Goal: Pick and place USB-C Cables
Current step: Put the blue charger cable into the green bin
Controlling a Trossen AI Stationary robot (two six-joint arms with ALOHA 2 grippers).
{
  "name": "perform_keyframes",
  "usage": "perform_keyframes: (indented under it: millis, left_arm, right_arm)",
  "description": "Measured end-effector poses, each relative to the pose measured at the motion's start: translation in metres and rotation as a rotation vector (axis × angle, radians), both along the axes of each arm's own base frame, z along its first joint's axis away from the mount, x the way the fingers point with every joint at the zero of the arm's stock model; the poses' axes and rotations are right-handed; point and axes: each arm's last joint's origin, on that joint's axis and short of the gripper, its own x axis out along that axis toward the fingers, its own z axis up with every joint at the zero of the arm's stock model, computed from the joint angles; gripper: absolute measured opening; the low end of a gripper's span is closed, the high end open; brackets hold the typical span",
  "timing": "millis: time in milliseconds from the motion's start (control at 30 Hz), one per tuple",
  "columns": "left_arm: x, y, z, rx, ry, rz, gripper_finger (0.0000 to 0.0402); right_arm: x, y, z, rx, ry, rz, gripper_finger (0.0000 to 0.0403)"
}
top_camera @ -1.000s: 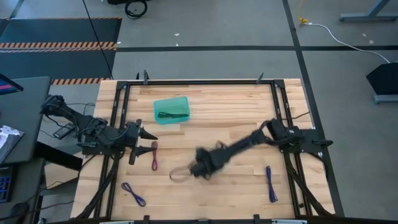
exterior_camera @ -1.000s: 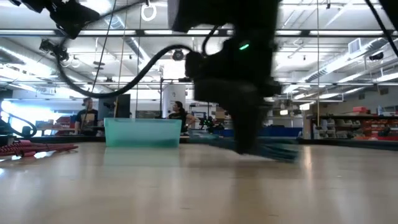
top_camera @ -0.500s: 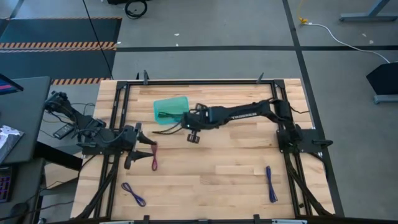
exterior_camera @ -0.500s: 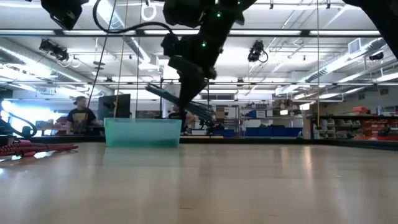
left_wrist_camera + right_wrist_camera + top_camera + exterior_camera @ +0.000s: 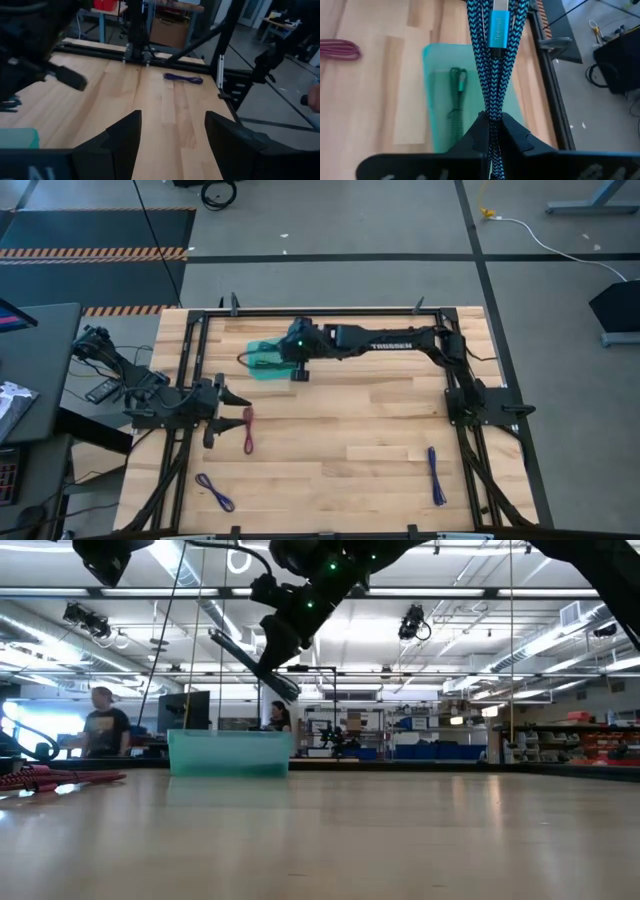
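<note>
Over the teal tray [image 5: 262, 360], seen from above, the right gripper [image 5: 296, 364] is poised for release. Well above the table, the teal-blue cable [image 5: 255, 663] is dangled. Its wrist shows jaws clamped on it, green cable [image 5: 457, 98] below; the left gripper [image 5: 171, 131] is parked, partly open.

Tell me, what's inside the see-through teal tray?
One dark green cable lies inside the teal tray. The right claw holds a teal-blue cable above it, covering part of the tray floor.
</note>
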Motion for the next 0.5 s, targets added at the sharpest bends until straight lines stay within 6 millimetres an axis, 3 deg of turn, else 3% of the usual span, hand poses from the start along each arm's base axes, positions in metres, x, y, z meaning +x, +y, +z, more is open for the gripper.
perform_keyframes:
  millis: [200,500]
  left_arm:
    - [0.001,-0.001,0.01,0.026,-0.089,-0.01,0.0226]
    - [0.002,0.002,0.017,0.085,-0.155,0.081,0.0226]
  right_arm:
    - [-0.002,-0.018,0.0,0.038,-0.032,0.093,0.0022]
    - [-0.005,-0.023,-0.016,0.06,-0.015,0.217,0.0022]
